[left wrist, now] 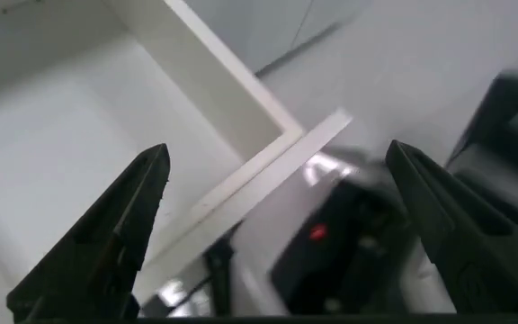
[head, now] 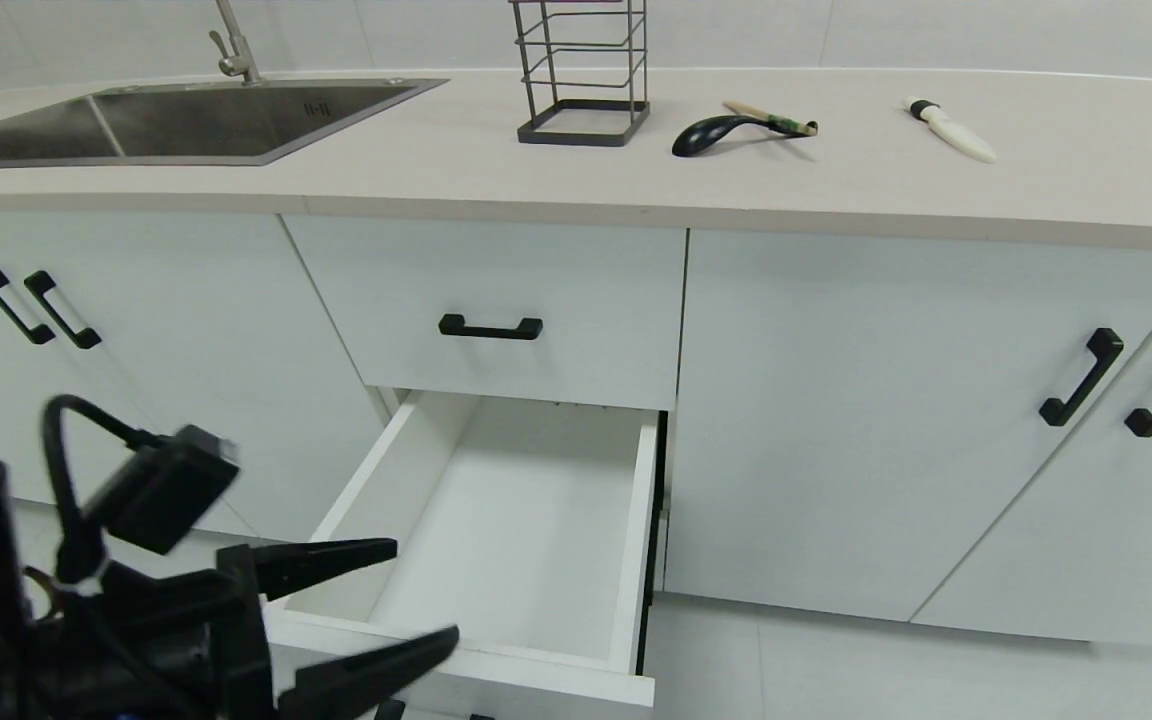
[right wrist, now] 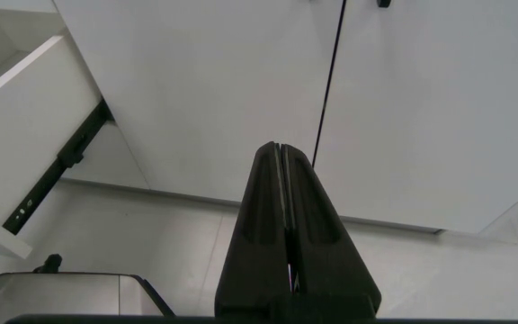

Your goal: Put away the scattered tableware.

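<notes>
**Tableware out on the counter, drawer wide open, both grippers down low**

The black spoon [head: 704, 137] lies on the countertop [head: 436, 170] just right of the wire rack [head: 584, 80]. It has a glossy dark bowl, and a pale wood-coloured stick runs along its handle end. Whether that stick is part of the spoon or a separate piece, can't tell. Further right, well apart from it, is the white utensil [head: 952, 131]. It's slim and knife-shaped, with a black band near its far end. Both sit toward the back of the counter, nothing touching them.

Room-wise, there's a stretch of bare counter between the rack and the sink [head: 186, 115], and more in front of the tableware up to the counter edge. Below the closed top drawer [head: 491, 300], the lower drawer [head: 636, 520] is pulled far out. Its inside is plain white, and its front panel juts over the floor [head: 836, 660]. Cabinet doors [head: 866, 420] to the right are flush and closed.

The left gripper [head: 426, 592] sits at the open drawer's front left corner with its fingers spread wide, holding nothing. The left wrist view shows the left gripper [left wrist: 277, 151] with that corner of the drawer [left wrist: 268, 135] between the two black fingers, with a gap on each side. The right gripper [right wrist: 279, 157] has its fingers pressed flat together with nothing between them. It points at the cabinet doors [right wrist: 439, 99], with the drawer's side [right wrist: 25, 117] off to one side of it.
</notes>
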You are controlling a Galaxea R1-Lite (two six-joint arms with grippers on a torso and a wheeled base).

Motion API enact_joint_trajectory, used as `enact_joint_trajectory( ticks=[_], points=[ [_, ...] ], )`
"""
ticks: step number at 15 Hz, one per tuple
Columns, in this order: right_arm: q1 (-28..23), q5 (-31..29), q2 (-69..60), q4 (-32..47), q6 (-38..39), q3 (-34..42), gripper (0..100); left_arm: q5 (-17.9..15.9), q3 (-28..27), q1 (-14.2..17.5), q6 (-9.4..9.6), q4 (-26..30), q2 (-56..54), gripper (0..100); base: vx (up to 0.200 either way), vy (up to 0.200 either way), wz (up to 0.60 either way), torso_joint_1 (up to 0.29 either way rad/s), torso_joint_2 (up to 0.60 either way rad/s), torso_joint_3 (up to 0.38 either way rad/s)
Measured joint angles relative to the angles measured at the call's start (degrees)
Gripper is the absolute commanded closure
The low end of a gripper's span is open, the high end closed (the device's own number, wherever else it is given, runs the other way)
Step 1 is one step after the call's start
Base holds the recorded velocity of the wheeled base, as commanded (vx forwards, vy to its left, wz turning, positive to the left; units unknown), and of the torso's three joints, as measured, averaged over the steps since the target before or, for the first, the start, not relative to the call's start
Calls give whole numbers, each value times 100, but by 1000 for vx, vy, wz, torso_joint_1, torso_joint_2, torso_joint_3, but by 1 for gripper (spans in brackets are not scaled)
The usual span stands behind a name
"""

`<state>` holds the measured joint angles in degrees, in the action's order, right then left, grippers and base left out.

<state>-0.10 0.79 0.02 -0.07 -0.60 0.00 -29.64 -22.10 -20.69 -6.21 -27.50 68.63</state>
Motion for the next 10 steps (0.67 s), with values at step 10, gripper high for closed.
enact_joint_trajectory(
  ticks=[10],
  points=[
    [2,10,0,2,-6,0,100,618,2100,1603,517,-2560,-2946,0,0,0,0,0,0,0]
  ],
)
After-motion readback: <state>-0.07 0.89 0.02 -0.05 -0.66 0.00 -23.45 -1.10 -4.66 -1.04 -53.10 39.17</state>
